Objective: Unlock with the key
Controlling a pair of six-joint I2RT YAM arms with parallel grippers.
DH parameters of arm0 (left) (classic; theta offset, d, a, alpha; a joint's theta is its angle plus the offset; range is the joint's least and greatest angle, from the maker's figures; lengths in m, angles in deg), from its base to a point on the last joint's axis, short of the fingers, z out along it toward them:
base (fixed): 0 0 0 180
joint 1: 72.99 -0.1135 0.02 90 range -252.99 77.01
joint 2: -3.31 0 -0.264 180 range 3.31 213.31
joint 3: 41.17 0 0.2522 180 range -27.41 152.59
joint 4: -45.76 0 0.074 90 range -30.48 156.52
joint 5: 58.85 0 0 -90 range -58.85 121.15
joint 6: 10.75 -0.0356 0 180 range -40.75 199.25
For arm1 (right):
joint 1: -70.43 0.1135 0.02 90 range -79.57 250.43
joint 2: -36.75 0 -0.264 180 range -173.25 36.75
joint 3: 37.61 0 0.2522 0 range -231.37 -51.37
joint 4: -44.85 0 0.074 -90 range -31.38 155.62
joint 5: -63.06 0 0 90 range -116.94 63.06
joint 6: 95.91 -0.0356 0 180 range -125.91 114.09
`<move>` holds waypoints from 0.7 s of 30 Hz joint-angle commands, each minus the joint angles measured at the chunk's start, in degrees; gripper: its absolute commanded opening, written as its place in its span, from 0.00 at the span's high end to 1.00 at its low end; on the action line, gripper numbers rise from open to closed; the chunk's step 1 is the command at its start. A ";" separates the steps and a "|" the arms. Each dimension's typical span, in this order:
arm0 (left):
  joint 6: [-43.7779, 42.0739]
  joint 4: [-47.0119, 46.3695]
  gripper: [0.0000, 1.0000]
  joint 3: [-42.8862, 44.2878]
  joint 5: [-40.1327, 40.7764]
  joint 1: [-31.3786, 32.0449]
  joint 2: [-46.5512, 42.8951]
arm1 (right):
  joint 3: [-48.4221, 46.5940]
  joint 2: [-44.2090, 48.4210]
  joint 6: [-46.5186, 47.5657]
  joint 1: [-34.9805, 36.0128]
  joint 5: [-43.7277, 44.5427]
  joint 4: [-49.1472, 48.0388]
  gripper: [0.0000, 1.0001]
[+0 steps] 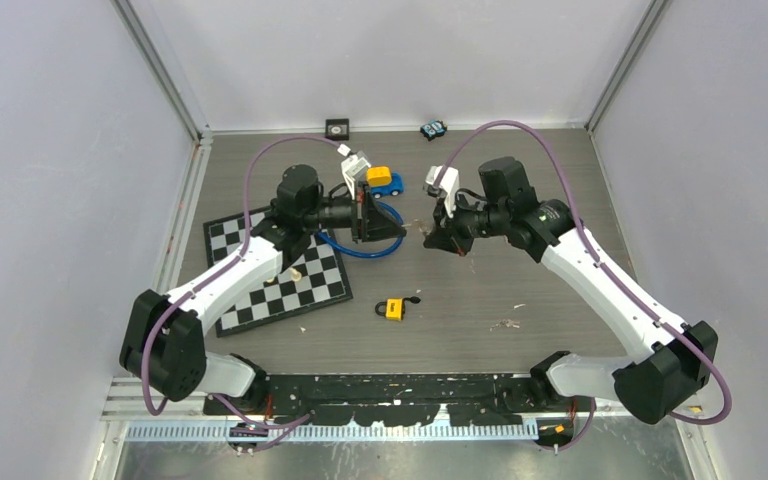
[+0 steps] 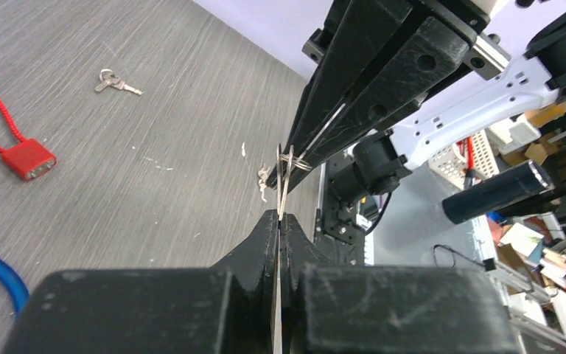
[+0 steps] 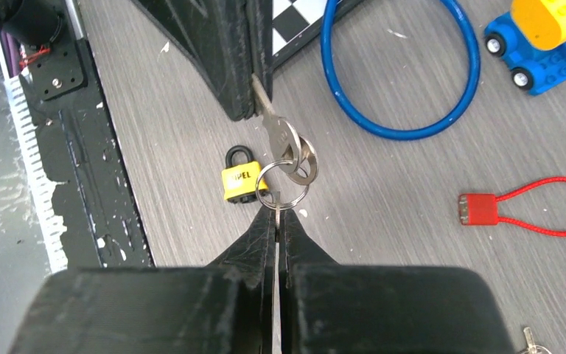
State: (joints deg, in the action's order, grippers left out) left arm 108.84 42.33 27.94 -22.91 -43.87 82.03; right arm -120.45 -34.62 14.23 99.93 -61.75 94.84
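A small yellow padlock [image 1: 394, 309] with a black shackle lies on the grey table; it also shows in the right wrist view [image 3: 242, 181]. Both grippers meet above and behind it on one bunch of keys. My left gripper [image 2: 278, 215] is shut on one silver key [image 3: 269, 118]. My right gripper [image 3: 276, 214] is shut on another key of the same ring [image 3: 281, 193]. In the top view the left gripper [image 1: 398, 232] and right gripper [image 1: 430, 240] are tip to tip, held above the table.
A blue ring [image 3: 402, 74] and a blue-and-yellow toy car [image 1: 384, 180] lie behind the left gripper. A chessboard [image 1: 280, 280] lies at left. A red cable lock [image 3: 479, 209] and a second pair of keys [image 2: 114, 82] lie under the right arm.
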 commanded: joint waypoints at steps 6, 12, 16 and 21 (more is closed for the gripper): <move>-16.25 7.68 1.00 -1.07 -2.91 -0.38 -3.03 | -2.66 -0.43 5.72 0.14 -2.20 10.29 0.99; -37.38 22.64 0.92 0.22 -3.20 1.77 -3.51 | -4.48 -2.71 6.75 1.25 -2.02 13.76 0.99; -42.05 24.23 0.62 0.99 -1.43 2.85 -3.32 | -4.71 -3.71 6.23 2.91 -1.82 13.90 0.99; -40.47 18.62 0.25 1.13 -2.97 3.11 -2.43 | -4.19 -4.00 4.28 3.20 -3.19 11.78 0.99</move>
State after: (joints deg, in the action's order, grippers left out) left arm 71.07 64.14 27.14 -24.95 -41.00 80.21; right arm -122.52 -38.80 19.59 102.72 -63.26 107.91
